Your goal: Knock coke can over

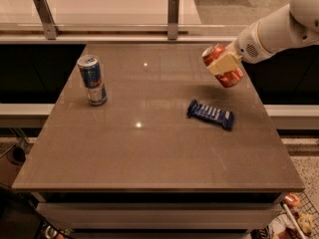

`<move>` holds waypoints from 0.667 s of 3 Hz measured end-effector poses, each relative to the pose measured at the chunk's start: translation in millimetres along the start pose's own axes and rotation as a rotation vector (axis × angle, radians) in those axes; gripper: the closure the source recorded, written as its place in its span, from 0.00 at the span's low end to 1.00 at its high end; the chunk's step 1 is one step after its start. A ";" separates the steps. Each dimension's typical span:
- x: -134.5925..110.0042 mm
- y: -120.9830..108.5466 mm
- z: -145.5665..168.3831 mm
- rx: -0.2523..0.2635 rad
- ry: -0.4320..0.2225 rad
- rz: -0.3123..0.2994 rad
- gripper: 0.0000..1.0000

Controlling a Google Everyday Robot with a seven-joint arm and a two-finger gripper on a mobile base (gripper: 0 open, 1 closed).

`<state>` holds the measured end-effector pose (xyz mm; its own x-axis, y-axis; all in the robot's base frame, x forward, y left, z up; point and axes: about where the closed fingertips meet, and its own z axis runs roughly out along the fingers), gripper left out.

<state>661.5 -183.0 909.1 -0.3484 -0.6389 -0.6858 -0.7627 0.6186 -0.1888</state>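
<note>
The coke can (pixel 230 75) is red-orange with a silver top. It is tilted, top toward the upper left, and held above the right side of the brown table (pixel 149 143). My gripper (pixel 224 63) reaches in from the upper right on a white arm and is shut on the can, with a tan finger pad (pixel 223 63) across its middle. The can's shadow lies on the table below it.
A tall slim blue-and-silver can (pixel 92 80) stands upright at the table's left. A flat blue snack bar wrapper (pixel 211 114) lies right of centre, just below the held can. A glass rail with two metal posts (pixel 173 16) runs behind the table.
</note>
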 end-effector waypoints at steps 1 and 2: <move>-2.3 6.2 18.0 -0.029 0.017 -0.025 1.00; -6.3 12.5 47.6 -0.077 0.028 -0.052 1.00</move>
<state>680.1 -149.5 877.6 -0.3215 -0.6822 -0.6567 -0.8193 0.5481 -0.1683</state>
